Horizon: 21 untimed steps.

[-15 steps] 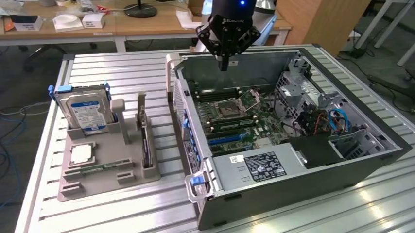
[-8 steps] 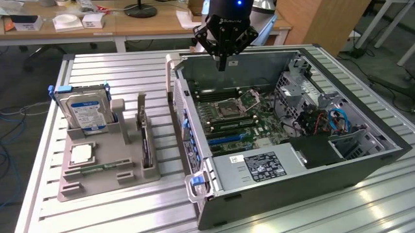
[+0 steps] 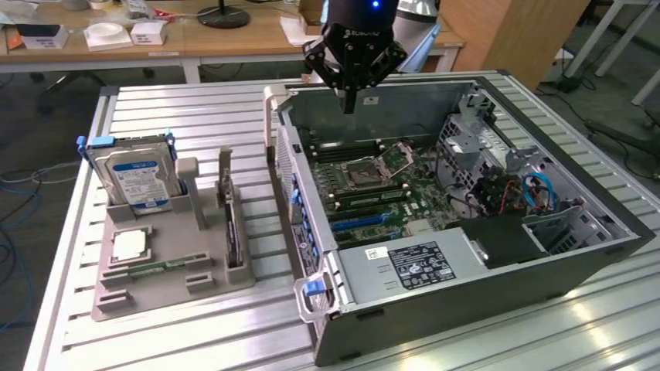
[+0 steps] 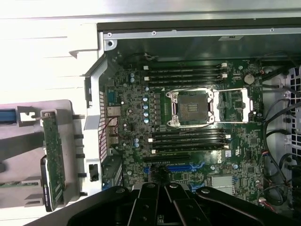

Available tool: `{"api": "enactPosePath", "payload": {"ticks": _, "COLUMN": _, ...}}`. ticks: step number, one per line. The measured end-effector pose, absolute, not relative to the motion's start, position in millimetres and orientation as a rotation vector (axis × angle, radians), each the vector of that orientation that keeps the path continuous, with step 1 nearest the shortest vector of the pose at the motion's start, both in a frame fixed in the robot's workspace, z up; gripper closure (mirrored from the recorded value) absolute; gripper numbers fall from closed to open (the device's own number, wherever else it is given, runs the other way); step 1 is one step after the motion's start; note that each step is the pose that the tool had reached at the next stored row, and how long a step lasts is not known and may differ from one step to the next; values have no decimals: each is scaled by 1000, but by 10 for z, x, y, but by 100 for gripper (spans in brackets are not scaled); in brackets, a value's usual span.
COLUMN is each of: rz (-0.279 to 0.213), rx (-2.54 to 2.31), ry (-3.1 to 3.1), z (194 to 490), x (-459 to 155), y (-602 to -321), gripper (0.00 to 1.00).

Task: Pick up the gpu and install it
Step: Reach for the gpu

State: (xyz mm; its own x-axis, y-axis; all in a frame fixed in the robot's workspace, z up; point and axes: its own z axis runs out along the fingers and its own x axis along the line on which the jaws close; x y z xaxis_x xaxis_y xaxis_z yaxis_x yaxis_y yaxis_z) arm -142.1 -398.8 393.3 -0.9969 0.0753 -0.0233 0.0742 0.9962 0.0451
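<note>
Found gripper [image 3: 348, 102] pressed together, pinching nothing, high over the open case [image 3: 443, 309]. Saw gpu [image 3: 233, 232] standing on edge in the grey holder [image 3: 154, 297], beside the case on the exterior view's left, untouched. Judged pickup and installing both not yet done

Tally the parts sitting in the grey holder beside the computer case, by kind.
hard drive: 1
gpu: 1
processor chip: 1
memory stick: 1
Total: 4
</note>
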Motion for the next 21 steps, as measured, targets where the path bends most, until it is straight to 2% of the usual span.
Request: {"api": "enactPosePath", "payload": {"ticks": 21, "rz": 69, "rx": 117, "ry": 3114, "z": 3933, "x": -1515, "y": -3988, "gripper": 90}}
